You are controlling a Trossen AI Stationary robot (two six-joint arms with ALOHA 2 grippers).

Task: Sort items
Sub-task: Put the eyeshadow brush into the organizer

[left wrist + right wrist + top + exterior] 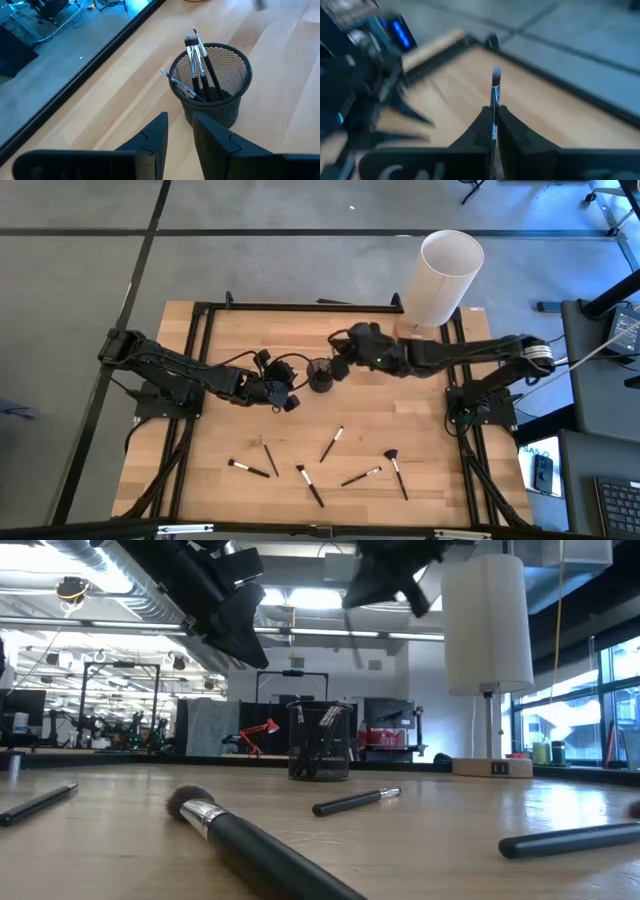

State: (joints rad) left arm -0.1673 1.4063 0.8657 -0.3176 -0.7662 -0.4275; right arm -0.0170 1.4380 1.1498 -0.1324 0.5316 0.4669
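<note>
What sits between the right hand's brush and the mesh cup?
Nothing visible. The right hand pinches a brush beside the mesh cup, whose open top holds a few brushes. The left hand hovers on the cup's other side.

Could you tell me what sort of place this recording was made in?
Most likely a robotics lab in an open-plan workspace: exposed ceiling ducts overhead, a wooden table in a black frame with two arms mounted, and benches of equipment behind it.

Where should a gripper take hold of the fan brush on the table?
Probably mid-handle, from straight above. The fan brush lies flat and apart from the other brushes, its thin black handle bare; the fingers should close across the handle, away from the wide soft head.
</note>
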